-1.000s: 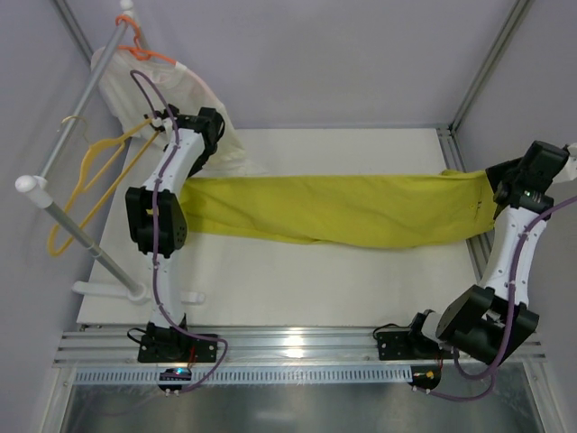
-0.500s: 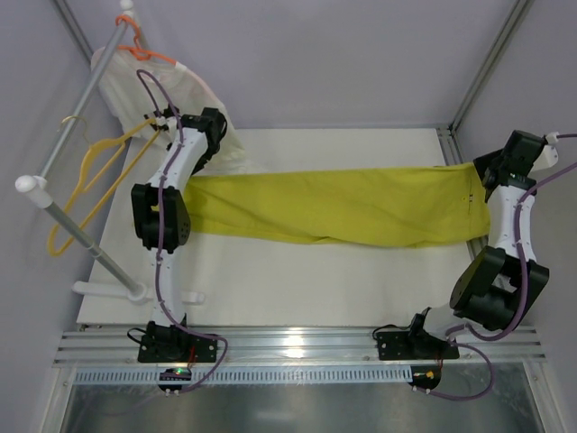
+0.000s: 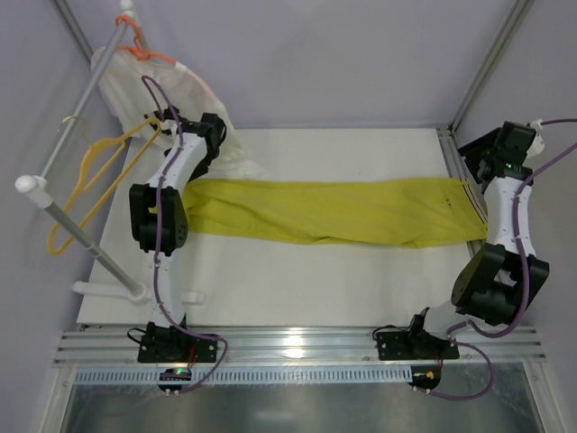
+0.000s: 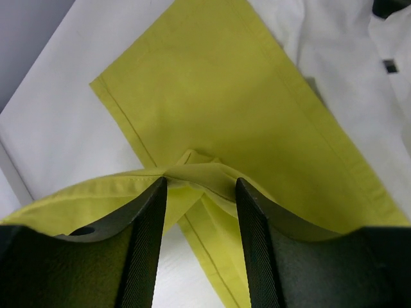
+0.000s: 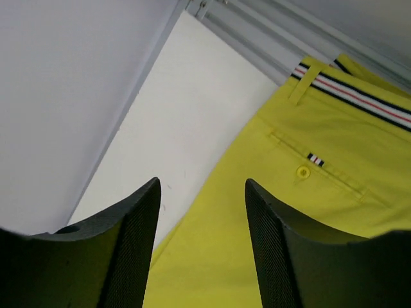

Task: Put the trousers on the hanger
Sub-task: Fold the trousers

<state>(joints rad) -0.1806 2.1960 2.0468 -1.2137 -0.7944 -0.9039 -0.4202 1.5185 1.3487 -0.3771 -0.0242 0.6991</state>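
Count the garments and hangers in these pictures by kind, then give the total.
trousers: 1
T-shirts: 1, the white T-shirt
hangers: 2, the yellow hanger and the orange hanger
Total: 4

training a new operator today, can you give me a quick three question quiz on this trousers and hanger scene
1. True or false: the yellow hanger hangs empty on the rack rail.
2. Which end of the trousers lies nearest the right arm? A) striped waistband B) cuffs C) neither, they are folded in half
3. Short answer: is the right gripper open or shut?

Key: 1 true; 2 A; 3 open, its fingers stand apart above the cloth.
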